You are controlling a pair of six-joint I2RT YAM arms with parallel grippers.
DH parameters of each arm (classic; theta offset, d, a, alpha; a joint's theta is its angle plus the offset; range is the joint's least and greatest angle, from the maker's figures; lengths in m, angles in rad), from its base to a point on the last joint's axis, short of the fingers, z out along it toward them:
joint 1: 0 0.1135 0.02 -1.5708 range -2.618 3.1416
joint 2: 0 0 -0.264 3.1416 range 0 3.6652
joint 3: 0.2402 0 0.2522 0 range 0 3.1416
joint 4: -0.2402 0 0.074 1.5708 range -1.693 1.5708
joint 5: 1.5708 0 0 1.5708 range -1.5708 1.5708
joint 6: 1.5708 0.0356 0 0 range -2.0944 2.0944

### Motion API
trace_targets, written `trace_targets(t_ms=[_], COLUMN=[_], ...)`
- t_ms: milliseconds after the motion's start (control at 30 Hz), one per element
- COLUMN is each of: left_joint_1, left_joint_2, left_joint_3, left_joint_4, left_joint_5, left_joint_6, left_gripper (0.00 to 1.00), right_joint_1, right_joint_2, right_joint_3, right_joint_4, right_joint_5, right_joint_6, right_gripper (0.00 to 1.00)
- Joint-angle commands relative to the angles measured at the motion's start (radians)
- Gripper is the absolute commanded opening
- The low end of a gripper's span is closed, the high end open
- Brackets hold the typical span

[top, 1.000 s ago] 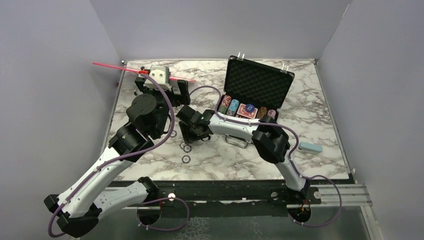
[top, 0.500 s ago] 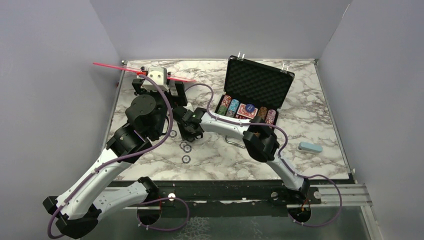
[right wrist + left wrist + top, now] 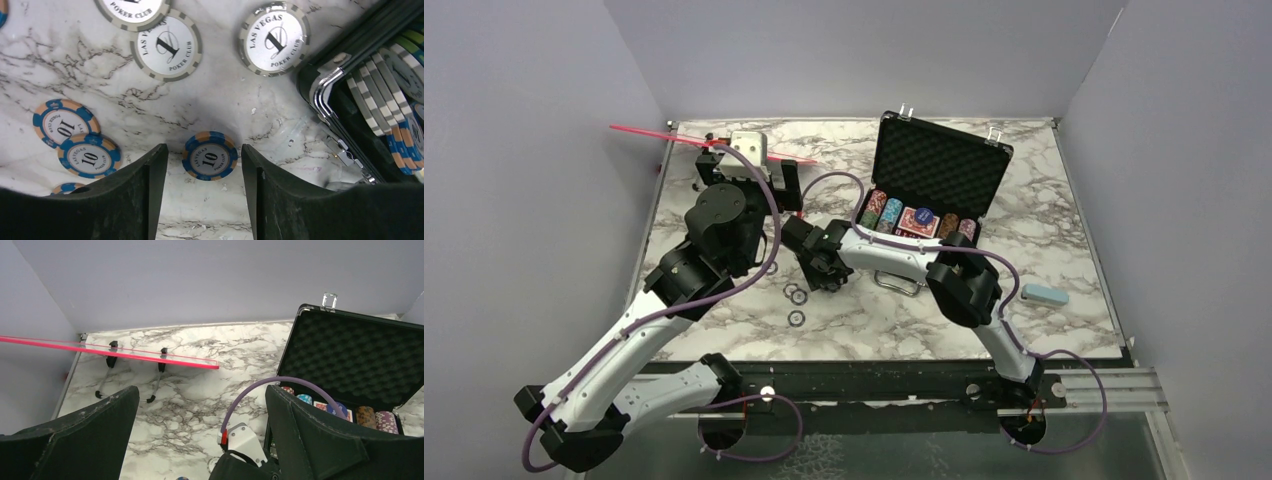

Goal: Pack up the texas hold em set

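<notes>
Right wrist view: your right gripper (image 3: 203, 150) hangs open astride a loose blue chip (image 3: 210, 157) on the marble beside the open briefcase (image 3: 939, 165). Next, pinch and lift. Your left gripper (image 3: 201, 390) hovers open.

The 10 chip (image 3: 210, 155) is blue-and-orange; 1 chip (image 3: 274, 38) white-and-grey; briefcase (image 3: 939, 165) black; strip (image 3: 110, 351) pink; table (image 3: 864, 320) grey-veined marble.

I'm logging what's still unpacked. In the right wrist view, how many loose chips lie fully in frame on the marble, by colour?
White-and-grey round poker chips marked 1: 2
Blue-and-orange round poker chips marked 10: 3
Total: 5
</notes>
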Motion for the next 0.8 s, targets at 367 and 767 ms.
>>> trace_targets(t_ms=[367,767], left_joint_1=[0.000,0.000], left_joint_2=[0.036,0.033], left_joint_3=[0.216,0.206], left_joint_4=[-0.044,-0.047], left_joint_5=[-0.037,-0.031], left_joint_6=[0.090,0.085], left_gripper=[0.99,0.99], right_joint_1=[0.058,0.089], right_joint_2=[-0.020,0.078], right_joint_3=[0.080,0.146], right_joint_4=[0.069,0.056], right_joint_5=[-0.169,-0.206], right_joint_6=[-0.115,-0.144], right_gripper=[0.67,0.65])
